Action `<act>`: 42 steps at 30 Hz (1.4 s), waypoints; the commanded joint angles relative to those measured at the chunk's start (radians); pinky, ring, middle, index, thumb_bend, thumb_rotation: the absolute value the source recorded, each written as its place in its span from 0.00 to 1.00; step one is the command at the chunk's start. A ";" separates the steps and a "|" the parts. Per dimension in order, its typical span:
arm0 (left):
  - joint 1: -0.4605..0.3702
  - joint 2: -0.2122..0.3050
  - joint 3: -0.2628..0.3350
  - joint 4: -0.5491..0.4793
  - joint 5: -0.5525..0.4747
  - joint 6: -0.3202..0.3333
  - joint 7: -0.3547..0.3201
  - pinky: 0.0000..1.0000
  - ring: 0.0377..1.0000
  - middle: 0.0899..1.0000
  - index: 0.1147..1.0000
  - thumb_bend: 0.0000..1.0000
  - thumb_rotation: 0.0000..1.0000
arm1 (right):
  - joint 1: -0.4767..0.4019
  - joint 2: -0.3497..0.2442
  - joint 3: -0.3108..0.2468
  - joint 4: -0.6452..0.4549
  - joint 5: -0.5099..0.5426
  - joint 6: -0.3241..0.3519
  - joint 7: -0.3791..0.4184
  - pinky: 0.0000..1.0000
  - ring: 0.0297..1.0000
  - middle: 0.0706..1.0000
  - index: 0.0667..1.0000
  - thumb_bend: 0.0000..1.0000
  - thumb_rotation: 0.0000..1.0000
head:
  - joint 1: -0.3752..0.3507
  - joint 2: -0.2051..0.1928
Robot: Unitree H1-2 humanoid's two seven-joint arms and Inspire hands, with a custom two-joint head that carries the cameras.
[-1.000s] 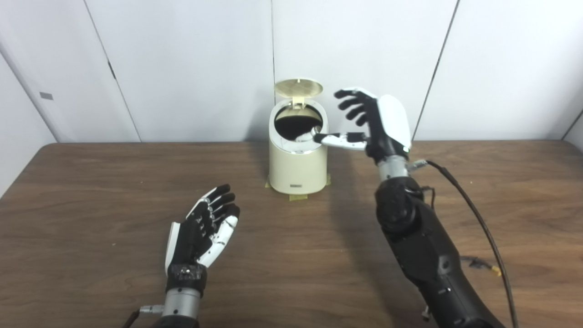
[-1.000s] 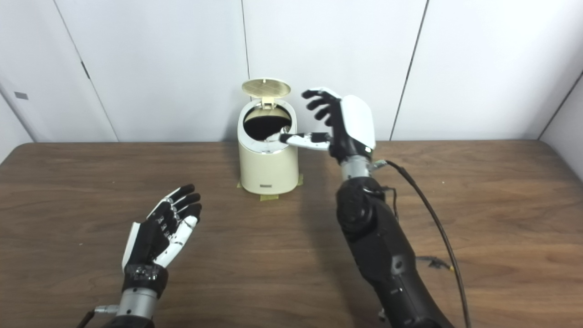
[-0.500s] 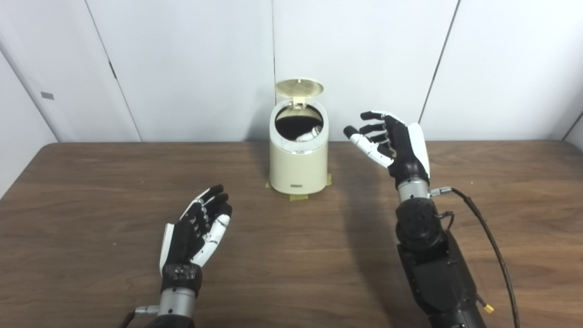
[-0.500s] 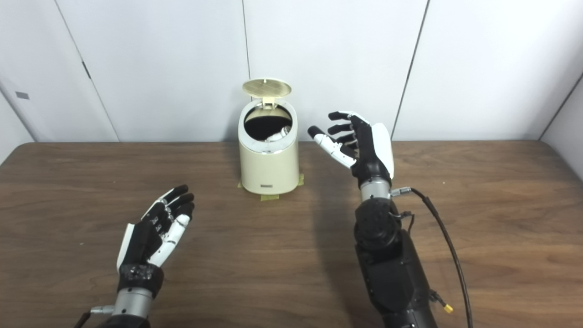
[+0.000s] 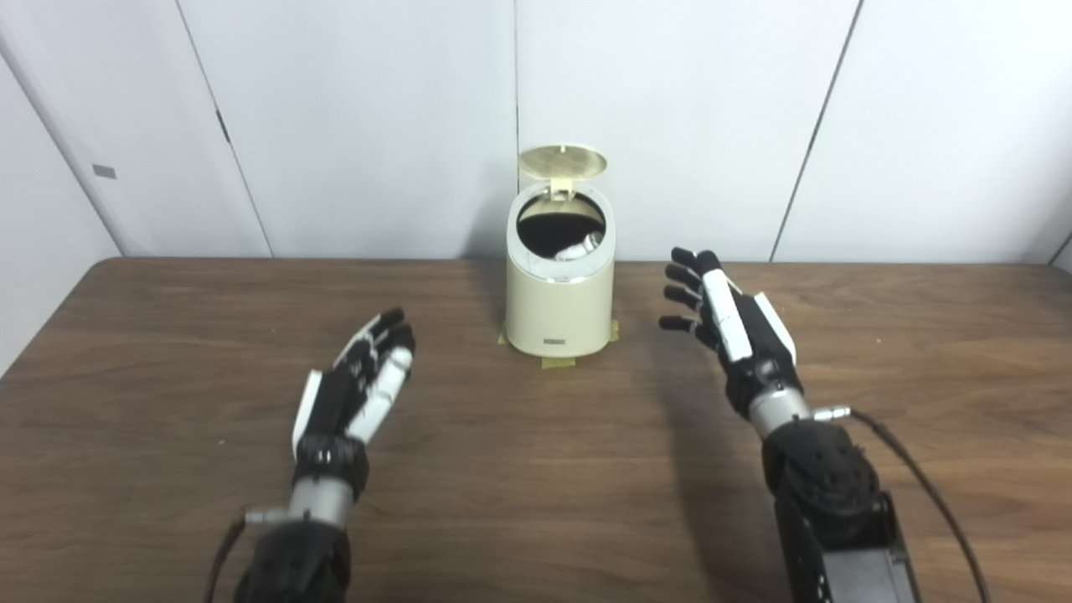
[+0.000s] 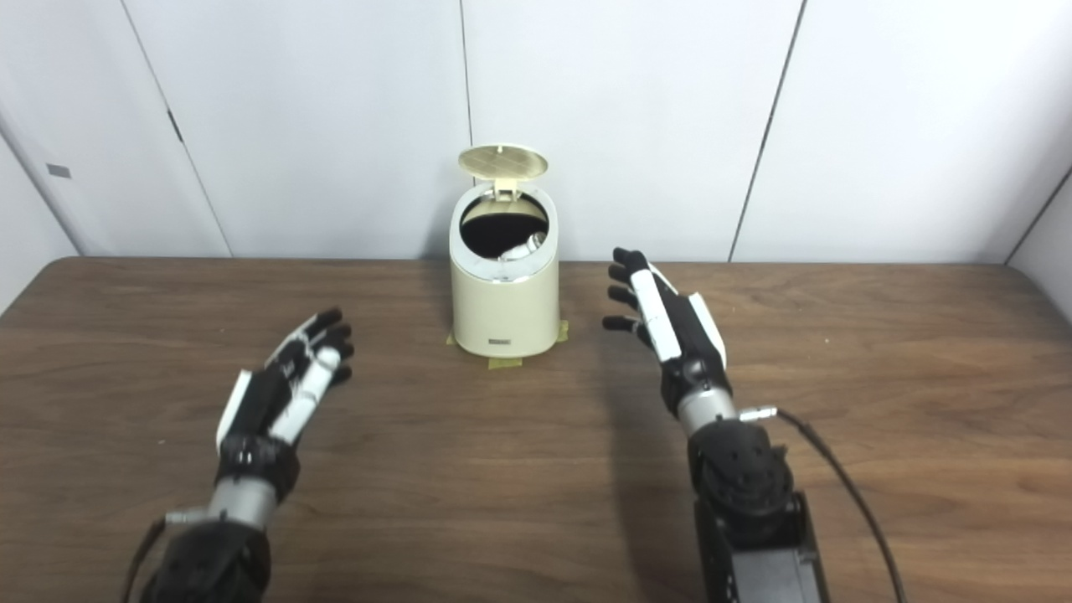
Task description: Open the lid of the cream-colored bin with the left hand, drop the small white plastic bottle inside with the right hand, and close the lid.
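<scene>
The cream-colored bin (image 5: 559, 289) is seen at the table's (image 5: 167, 377) far edge, lid (image 5: 563, 161) raised upright. The small white bottle (image 5: 578, 249) is seen inside the bin. Left hand (image 5: 356, 394) and right hand (image 5: 727, 322) are spread, nothing grasped, on either side of the bin.

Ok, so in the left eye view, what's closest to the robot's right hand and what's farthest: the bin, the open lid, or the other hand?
From the right hand:
1. The cream-colored bin, just to its left, nearest.
2. The open lid, standing up at the back of the bin's top, higher and farther back.
3. The left hand, across the table on the bin's other side, farthest.
</scene>
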 commanded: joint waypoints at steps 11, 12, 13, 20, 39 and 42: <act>-0.183 0.029 -0.012 0.001 -0.022 0.016 -0.032 0.84 0.86 0.86 0.87 0.57 0.61 | 0.113 -0.011 -0.004 -0.093 0.021 -0.086 -0.026 0.79 0.87 0.89 0.90 0.57 1.00 | 0.008 -0.024; -0.198 0.037 -0.020 0.006 -0.010 0.016 -0.034 0.84 0.86 0.86 0.87 0.56 0.62 | 0.122 -0.010 -0.003 -0.094 0.021 -0.093 -0.029 0.78 0.86 0.88 0.89 0.58 1.00 | 0.009 -0.027; -0.213 0.044 -0.027 0.011 0.000 0.016 -0.038 0.85 0.87 0.86 0.87 0.56 0.63 | 0.130 -0.009 -0.002 -0.093 0.023 -0.100 -0.031 0.79 0.86 0.88 0.89 0.59 1.00 | 0.011 -0.031; -0.332 0.090 -0.064 0.069 0.032 0.018 -0.067 0.86 0.87 0.87 0.88 0.52 0.66 | 0.186 0.007 0.004 -0.082 0.033 -0.159 -0.043 0.79 0.86 0.87 0.90 0.58 1.00 | 0.009 -0.052; -0.516 0.114 -0.118 0.232 0.123 -0.031 -0.083 0.83 0.84 0.84 0.86 0.53 0.58 | 0.254 0.013 0.011 -0.052 0.052 -0.306 -0.048 0.74 0.82 0.84 0.87 0.58 1.00 | 0.003 -0.153; -0.538 0.132 -0.143 0.254 0.153 -0.049 -0.096 0.83 0.86 0.87 0.88 0.52 0.61 | 0.252 -0.003 0.045 -0.054 0.005 -0.314 -0.042 0.76 0.82 0.85 0.87 0.58 1.00 | -0.001 -0.156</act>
